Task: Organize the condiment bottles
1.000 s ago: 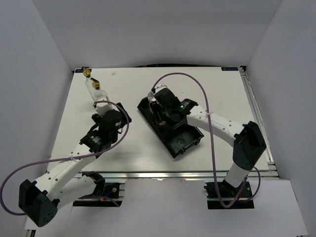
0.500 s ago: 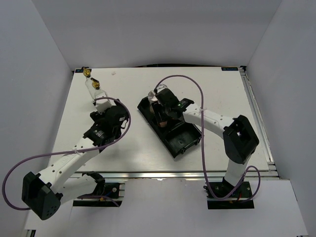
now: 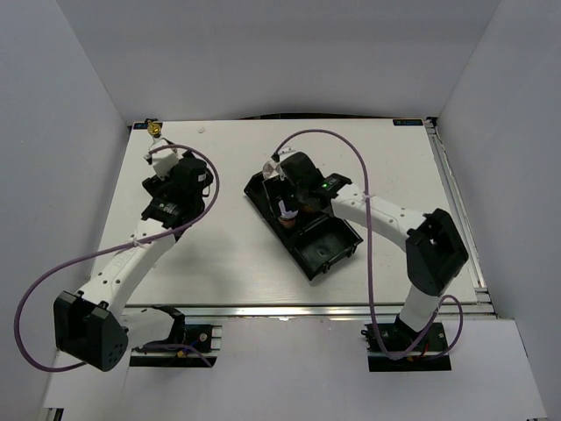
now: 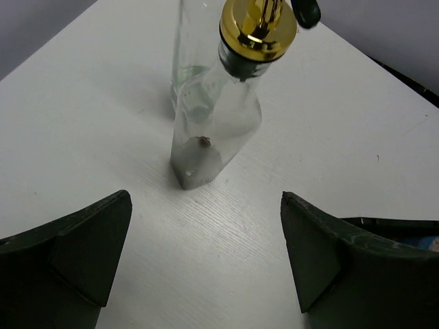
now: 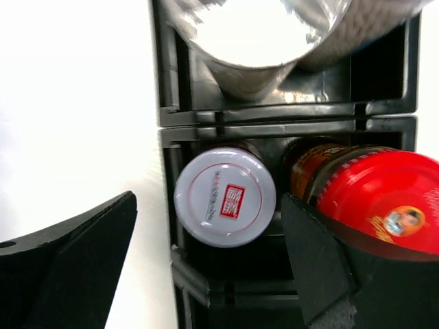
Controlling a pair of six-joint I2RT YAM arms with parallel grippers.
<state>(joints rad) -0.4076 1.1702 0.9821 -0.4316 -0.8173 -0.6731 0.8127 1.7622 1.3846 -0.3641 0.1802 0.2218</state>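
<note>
Two tall clear glass bottles stand at the table's far left. In the left wrist view the nearer bottle (image 4: 214, 127) has a gold spout (image 4: 258, 27), and the second bottle (image 4: 194, 55) stands just behind it. My left gripper (image 4: 206, 253) is open and empty, a short way in front of the nearer bottle. In the top view it (image 3: 165, 172) covers that bottle; only the far bottle's gold spout (image 3: 155, 130) shows. My right gripper (image 5: 206, 257) is open above the black tray (image 5: 199, 125). Below it stand the white-and-red-lidded jar (image 5: 225, 197), the red-capped brown jar (image 5: 384, 202) and silver-capped shakers (image 5: 254, 34).
The black tray (image 3: 326, 253) lies diagonally at the table's centre; its near compartment holds nothing. The white table (image 3: 228, 254) is walled by grey panels on the left, back and right. Purple cables loop over both arms.
My left gripper has moved up and to the left, toward the two glass bottles, and now covers the nearer one from above. My right gripper stays over the tray's far half.
</note>
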